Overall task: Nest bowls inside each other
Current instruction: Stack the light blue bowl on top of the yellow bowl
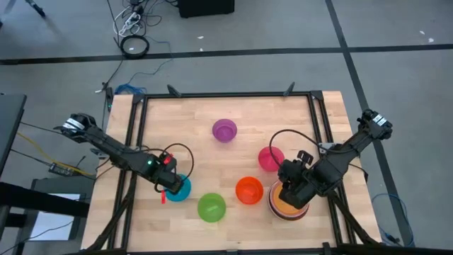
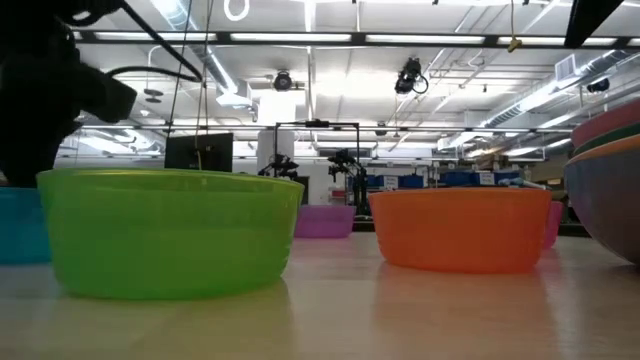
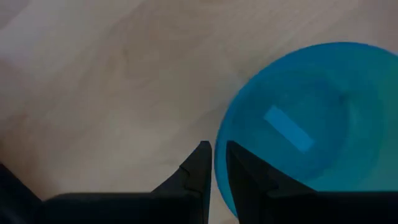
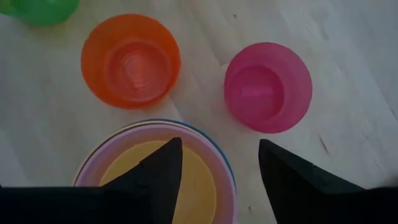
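A blue bowl (image 1: 181, 188) (image 3: 311, 118) sits upright on the table near the front left. My left gripper (image 1: 171, 184) (image 3: 219, 155) points down over the bowl's left rim. Its fingers are a narrow gap apart, one inside the bowl and one outside. A stack of nested bowls (image 1: 289, 207) (image 4: 155, 174), yellow-orange innermost within pink and blue rims, stands at the front right. My right gripper (image 1: 288, 193) (image 4: 219, 143) hangs open above the stack with nothing between its fingers. Orange (image 4: 130, 61), magenta (image 4: 267, 87), green (image 1: 211, 207) and purple (image 1: 224, 130) bowls stand singly, mouths up. My left gripper straddles the blue bowl's rim (image 3: 217, 163) from above, with one finger (image 3: 242, 174) inside the bowl and the other (image 3: 198, 171) outside. I cannot tell whether either finger touches the rim. The bowl rests on the table.
A dark frame rail (image 1: 226, 94) borders the wooden table. The orange bowl (image 1: 248, 190) stands close to the stack's left, and the magenta bowl (image 1: 270, 159) lies just beyond it. Bare wood shows at the far left and far right of the table.
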`<state>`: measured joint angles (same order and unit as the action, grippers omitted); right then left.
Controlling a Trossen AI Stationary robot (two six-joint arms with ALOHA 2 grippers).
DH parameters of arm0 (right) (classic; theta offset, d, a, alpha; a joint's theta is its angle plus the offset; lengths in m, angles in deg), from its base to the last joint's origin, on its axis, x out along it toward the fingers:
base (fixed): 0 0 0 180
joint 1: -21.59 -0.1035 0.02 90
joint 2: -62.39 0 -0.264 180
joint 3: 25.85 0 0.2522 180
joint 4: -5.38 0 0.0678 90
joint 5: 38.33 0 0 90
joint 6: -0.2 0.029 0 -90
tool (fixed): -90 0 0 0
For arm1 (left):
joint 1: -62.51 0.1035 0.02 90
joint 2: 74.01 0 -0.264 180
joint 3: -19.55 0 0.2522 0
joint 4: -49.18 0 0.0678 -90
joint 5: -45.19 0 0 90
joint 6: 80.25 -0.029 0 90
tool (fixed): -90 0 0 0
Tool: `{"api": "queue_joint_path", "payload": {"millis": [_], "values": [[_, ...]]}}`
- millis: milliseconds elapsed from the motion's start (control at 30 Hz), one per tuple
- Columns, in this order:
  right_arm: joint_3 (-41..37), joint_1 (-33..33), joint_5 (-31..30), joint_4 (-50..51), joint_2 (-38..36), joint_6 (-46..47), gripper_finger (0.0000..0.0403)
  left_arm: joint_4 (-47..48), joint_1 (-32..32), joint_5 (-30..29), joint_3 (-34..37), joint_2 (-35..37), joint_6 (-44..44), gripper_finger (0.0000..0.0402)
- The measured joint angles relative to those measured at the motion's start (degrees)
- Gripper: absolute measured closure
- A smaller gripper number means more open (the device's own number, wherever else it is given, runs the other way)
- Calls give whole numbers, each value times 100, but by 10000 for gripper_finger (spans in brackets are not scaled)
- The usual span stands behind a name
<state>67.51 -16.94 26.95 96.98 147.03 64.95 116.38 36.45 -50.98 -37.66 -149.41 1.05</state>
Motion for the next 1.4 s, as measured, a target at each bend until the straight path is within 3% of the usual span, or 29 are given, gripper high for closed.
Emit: {"api": "queue_joint_path", "payload": {"millis": [300,667,833,967,1133,1400], "values": [[0,50,53,-77,2,-63,202,-276,0,50,94,0,-11,335],[0,48,55,-110,4,-90,202,-323,2,-17,105,0,-30,274],[0,48,34,-126,4,-92,205,-444,2,-152,346,0,4,266],[0,48,27,-127,4,-94,208,-664,2,-91,621,0,120,292],[0,48,2,-126,4,-92,208,-1257,2,-180,784,0,-66,384],[0,41,-365,684,7,324,213,-478,98,-816,-104,128,-670,397]]}}
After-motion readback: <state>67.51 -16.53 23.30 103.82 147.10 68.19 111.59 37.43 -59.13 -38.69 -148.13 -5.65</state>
